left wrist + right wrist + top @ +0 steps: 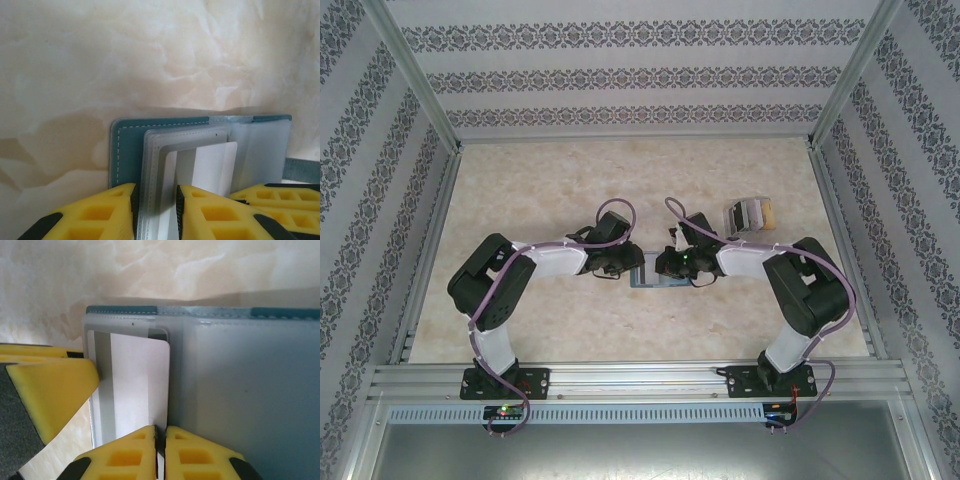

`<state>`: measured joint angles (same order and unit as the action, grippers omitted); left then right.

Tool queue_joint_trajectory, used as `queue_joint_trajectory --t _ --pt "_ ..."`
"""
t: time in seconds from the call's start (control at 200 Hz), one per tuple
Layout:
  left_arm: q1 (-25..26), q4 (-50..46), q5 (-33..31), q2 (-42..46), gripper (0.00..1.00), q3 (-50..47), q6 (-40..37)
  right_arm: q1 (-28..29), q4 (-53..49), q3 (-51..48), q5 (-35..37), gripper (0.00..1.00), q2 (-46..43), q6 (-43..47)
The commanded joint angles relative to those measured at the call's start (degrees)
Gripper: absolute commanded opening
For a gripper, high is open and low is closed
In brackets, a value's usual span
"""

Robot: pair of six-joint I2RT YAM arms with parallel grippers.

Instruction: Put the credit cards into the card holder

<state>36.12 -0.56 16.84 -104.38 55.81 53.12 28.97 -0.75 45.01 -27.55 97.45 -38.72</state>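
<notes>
The teal card holder (127, 145) lies open on the marble-look table, mid-table between the two arms (648, 279). My left gripper (156, 192) is shut on its stack of clear pocket leaves, holding them up off the cover. A whitish credit card (135, 380) sits partly inside one clear pocket. My right gripper (161, 430) is shut on that card's near edge. The card (215, 165) also shows in the left wrist view, with the right gripper's yellow fingers (270, 197) beside it. In the right wrist view, a left gripper finger (50, 385) rests against the card holder (120, 309) at its left side.
A small box (748, 213) with several upright cards stands at the back right, just beyond the right arm. Aluminium rails (620, 378) frame the table, with patterned walls on three sides. Open tabletop lies to the left and behind.
</notes>
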Motion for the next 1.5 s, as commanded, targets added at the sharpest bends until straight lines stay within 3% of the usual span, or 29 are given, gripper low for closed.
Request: queue_joint_trajectory --t 0.0,0.14,0.355,0.565,0.794,0.974,1.179,1.494 --pt "-0.26 -1.38 -0.24 -0.85 0.28 1.29 -1.44 -0.06 -2.84 2.1 -1.17 0.08 1.51 4.53" --pt "-0.35 -1.35 -0.09 -0.98 0.28 1.19 -1.6 -0.19 -4.53 3.91 -2.71 0.1 2.16 6.9" --pt "-0.35 0.33 2.01 -0.66 0.28 0.8 -0.85 0.11 3.14 2.71 -3.95 0.13 3.47 -3.22" --pt "-0.35 0.58 2.41 0.27 0.28 -0.61 -0.43 0.4 2.46 3.14 -1.06 0.15 1.53 -4.67" --pt "-0.32 -0.67 0.71 2.44 0.28 -1.58 -0.83 -0.89 -2.9 2.77 1.71 0.31 -2.12 -2.08" --pt "-0.33 -0.67 0.37 3.44 0.3 -2.24 -0.66 -1.29 -6.12 2.6 3.72 0.34 -4.7 -1.06" --pt "-0.35 0.27 0.66 4.04 0.33 -2.57 -0.56 -1.2 -8.23 2.98 5.65 0.31 -5.25 -0.14" --pt "-0.34 -0.28 -0.48 6.19 0.37 -3.37 -0.65 1.01 -7.78 5.7 2.48 0.24 0.19 0.24"
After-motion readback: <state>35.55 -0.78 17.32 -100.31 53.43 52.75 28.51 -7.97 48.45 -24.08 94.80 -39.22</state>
